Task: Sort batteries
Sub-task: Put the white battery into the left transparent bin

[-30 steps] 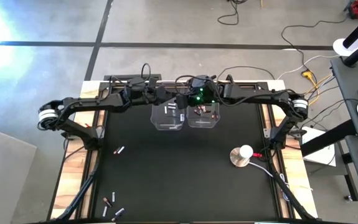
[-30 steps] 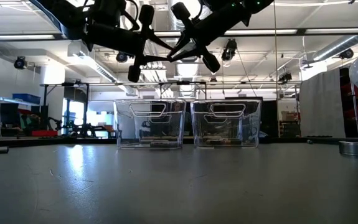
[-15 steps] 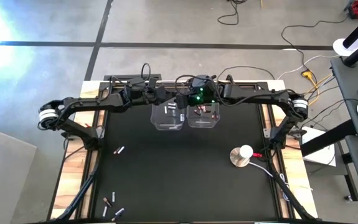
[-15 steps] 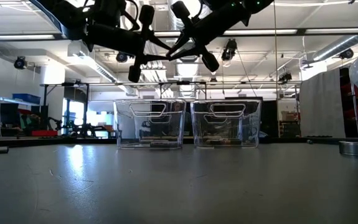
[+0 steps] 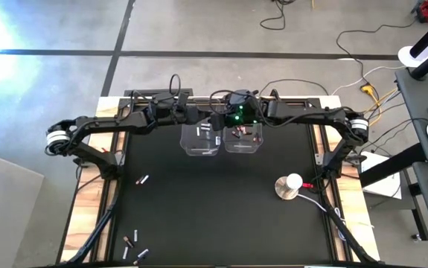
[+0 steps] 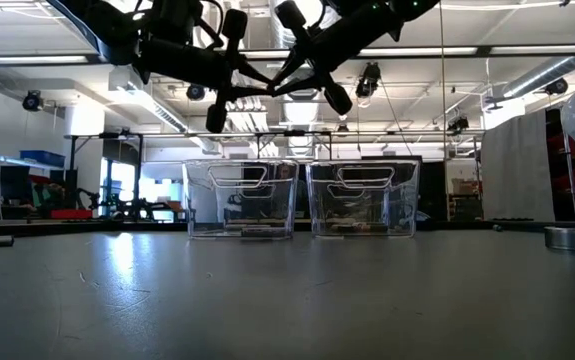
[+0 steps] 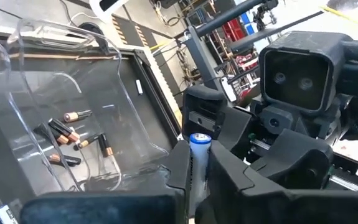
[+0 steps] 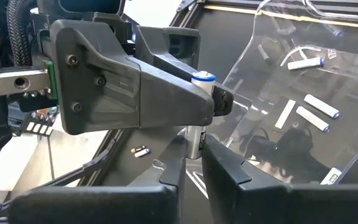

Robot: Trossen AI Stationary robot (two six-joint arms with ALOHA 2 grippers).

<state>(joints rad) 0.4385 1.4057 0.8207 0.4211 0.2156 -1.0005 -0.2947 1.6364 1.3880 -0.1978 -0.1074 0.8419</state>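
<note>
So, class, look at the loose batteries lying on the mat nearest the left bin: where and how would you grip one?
Grip one battery across the middle of its barrel, coming straight down from above with the fingers crosswise to its length. It lies flat on the mat with a neighbour close by, so its ends are probably poor holds. The left gripper and right gripper are up by the bins.

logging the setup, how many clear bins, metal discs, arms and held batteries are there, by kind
clear bins: 2
white-topped metal disc: 1
arms: 2
battery held by left gripper and right gripper: 1
total: 6
</note>
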